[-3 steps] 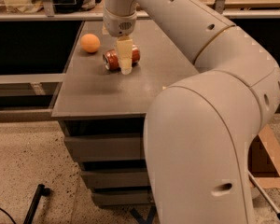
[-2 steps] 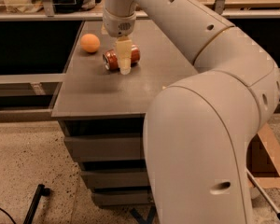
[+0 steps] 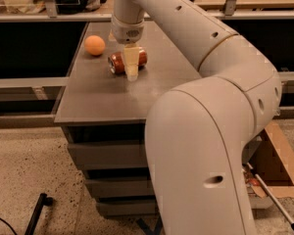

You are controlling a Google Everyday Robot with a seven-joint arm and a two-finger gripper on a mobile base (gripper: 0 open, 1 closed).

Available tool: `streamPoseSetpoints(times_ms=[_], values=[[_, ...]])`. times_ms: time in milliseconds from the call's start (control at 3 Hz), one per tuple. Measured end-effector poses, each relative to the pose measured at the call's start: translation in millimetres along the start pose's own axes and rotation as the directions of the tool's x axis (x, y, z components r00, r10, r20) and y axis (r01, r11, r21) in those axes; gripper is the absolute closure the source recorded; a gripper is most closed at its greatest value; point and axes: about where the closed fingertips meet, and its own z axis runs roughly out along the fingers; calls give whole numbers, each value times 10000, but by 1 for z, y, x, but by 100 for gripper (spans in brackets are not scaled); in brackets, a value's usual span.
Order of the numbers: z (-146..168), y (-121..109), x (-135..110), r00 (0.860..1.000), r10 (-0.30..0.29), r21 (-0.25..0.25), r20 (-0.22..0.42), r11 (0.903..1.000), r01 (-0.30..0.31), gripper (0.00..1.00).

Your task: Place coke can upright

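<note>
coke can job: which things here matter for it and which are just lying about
In the job: coke can, on its side on the cabinet top; gripper, down over the can's middle.
Lying about: orange ball, apart from the can; cardboard box on the floor.

Grey drawer cabinet (image 3: pixel 103 102) on speckled beige floor (image 3: pixel 19 180), dark shelving (image 3: pixel 24 82) behind, brown cardboard (image 3: pixel 280 153) at right.
</note>
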Motion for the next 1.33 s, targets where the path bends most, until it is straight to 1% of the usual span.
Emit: streamPoseSetpoints(times_ms=[333, 667, 1000, 1333], values=[[10, -2, 8, 9996, 101, -174, -263, 9998, -106, 0], [20, -2, 11, 9997, -4, -317, -236, 9995, -3, 0], [25, -4, 11, 9997, -112, -408, -229, 9991, 103, 19], [29, -6, 9, 9992, -226, -540, -343, 9983, 207, 42]])
